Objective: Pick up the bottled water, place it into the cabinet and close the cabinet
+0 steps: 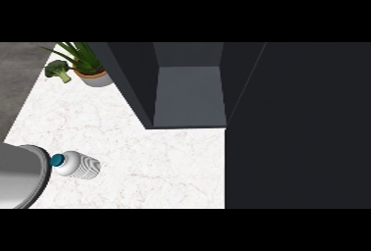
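Note:
The bottled water is white and ribbed with a teal cap, and stands on the white marble counter at the lower left. Behind it at centre, the dark cabinet is open, showing a bare grey shelf inside. Its dark door is swung out and fills the right side of the view. A grey rounded shape with a dark rim, which looks like my left forearm, comes in at the lower left edge right beside the bottle's cap. Neither hand shows.
A potted green plant and a broccoli head sit at the back left of the counter. The counter's left edge runs diagonally, with grey floor beyond it.

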Action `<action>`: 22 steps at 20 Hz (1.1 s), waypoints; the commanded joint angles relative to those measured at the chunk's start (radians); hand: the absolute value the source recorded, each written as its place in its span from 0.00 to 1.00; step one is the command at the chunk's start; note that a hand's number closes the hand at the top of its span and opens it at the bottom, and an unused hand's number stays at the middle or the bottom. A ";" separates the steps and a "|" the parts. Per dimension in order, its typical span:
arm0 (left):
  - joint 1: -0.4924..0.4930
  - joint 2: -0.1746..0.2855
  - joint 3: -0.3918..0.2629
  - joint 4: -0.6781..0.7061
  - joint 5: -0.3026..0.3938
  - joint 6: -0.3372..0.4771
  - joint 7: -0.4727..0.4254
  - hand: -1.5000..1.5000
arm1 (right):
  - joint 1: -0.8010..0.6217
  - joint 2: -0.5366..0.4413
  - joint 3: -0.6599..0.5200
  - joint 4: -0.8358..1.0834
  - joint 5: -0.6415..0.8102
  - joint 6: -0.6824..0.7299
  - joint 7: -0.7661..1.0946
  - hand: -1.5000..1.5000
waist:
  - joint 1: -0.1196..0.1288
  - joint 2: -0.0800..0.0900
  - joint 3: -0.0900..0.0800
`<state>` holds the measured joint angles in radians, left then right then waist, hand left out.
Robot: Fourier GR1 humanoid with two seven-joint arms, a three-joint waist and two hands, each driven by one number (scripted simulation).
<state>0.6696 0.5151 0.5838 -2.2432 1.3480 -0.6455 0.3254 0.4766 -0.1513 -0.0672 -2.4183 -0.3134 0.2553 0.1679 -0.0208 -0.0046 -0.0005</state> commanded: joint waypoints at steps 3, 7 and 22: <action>-0.064 -0.025 -0.027 0.073 -0.110 0.017 0.040 0.00 | 0.053 -0.002 -0.061 -0.155 -0.199 0.002 0.062 0.00 | 0.000 0.003 0.000; -0.185 -0.019 -0.061 0.200 -0.222 0.009 0.041 0.00 | 0.091 0.009 -0.033 -0.202 -0.188 0.012 0.056 0.00 | -0.019 0.004 -0.001; -0.495 -0.156 -0.107 0.533 -0.687 -0.140 -0.094 0.00 | 0.188 0.008 -0.047 -0.171 -0.204 0.101 -0.034 0.00 | -0.031 0.005 -0.002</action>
<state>0.3083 0.3524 0.5152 -1.8612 0.7235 -0.8003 0.2305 0.5909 -0.1550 -0.1157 -2.4001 -0.3717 0.3700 0.0613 -0.0342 -0.0166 0.0139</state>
